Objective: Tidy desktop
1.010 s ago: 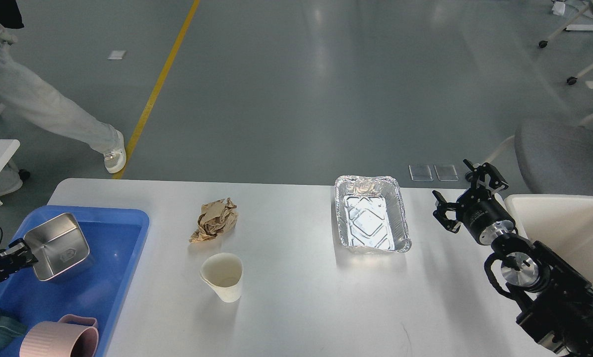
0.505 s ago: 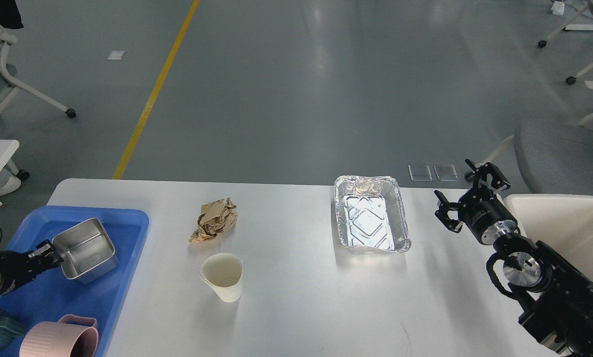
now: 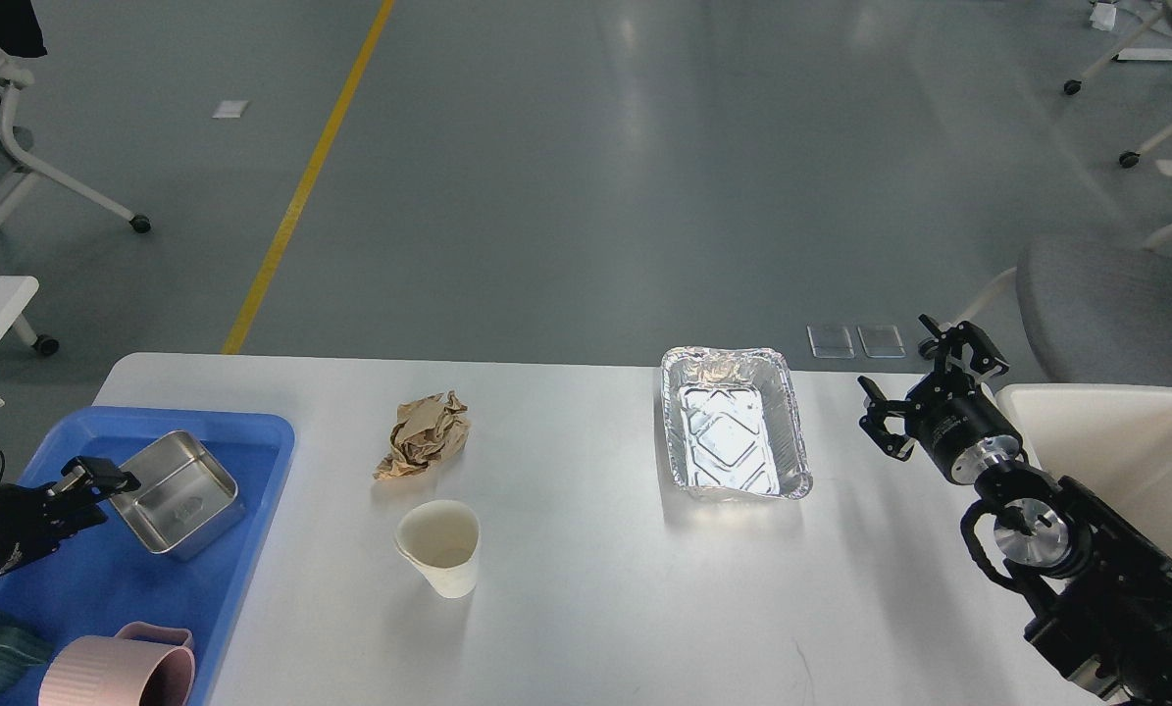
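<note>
Large white matte rectangular desktop (image 3: 586,608) fills the lower frame; grey floor with a yellow line (image 3: 301,191) behind. No legible writing. Left gripper (image 3: 95,482) over the blue plastic tray (image 3: 242,436), jaws spread beside the square steel tin (image 3: 178,493), contact unclear. Right gripper (image 3: 924,387) spread wide, empty.

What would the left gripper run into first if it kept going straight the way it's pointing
Most likely the steel container in the blue tray; the open left gripper points right at its near rim, though depth is uncertain.
</note>
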Tool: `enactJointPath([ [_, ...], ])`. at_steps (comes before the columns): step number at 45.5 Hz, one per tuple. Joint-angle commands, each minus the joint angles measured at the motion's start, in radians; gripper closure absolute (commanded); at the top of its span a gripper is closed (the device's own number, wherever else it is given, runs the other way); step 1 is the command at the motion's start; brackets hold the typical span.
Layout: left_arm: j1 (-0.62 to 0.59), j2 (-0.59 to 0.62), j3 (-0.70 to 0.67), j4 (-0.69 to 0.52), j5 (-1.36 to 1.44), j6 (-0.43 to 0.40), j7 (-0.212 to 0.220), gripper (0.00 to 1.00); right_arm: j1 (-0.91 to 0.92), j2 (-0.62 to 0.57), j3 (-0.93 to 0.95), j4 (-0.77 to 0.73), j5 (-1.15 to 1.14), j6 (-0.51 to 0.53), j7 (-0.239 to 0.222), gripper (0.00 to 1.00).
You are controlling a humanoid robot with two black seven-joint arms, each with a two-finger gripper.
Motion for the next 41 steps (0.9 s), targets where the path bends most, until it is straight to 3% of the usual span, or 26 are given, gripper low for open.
enactJointPath([
  [1,-0.001,0.057,-0.005,-0.082,-0.003,-0.042,-0.113,0.17,0.0,0.002,-0.002,0.0,0.0,0.0,0.0,0.0],
  [7,-0.014,0.134,-0.043,-0.24,-0.004,-0.05,-0.116,0.17,0.0,0.003,-0.002,0.0,0.0,0.0,0.0,0.0],
  [16,-0.017,0.189,-0.138,-0.429,-0.003,-0.047,-0.087,0.17,0.0,0.002,-0.002,0.001,0.0,0.0,0.0,0.0],
  [18,-0.026,0.197,-0.169,-0.486,-0.001,-0.043,-0.047,0.17,0.0,0.002,-0.002,0.001,0.0,-0.002,0.0,0.0],
  [23,-0.051,0.197,-0.223,-0.536,-0.001,-0.041,0.023,0.17,0.002,0.0,-0.002,0.001,0.0,0.0,0.0,0.0],
  [26,-0.061,0.193,-0.264,-0.561,-0.001,-0.038,0.045,0.17,0.002,0.0,-0.003,0.001,-0.002,0.0,-0.001,0.0],
  [36,-0.141,0.181,-0.321,-0.636,-0.004,-0.03,0.054,0.16,0.006,-0.002,-0.005,0.001,-0.003,-0.002,-0.003,0.0],
  [41,-0.213,0.138,-0.321,-0.627,-0.044,0.046,0.046,0.16,0.008,-0.009,-0.003,0.001,-0.035,-0.008,-0.005,0.0],
])
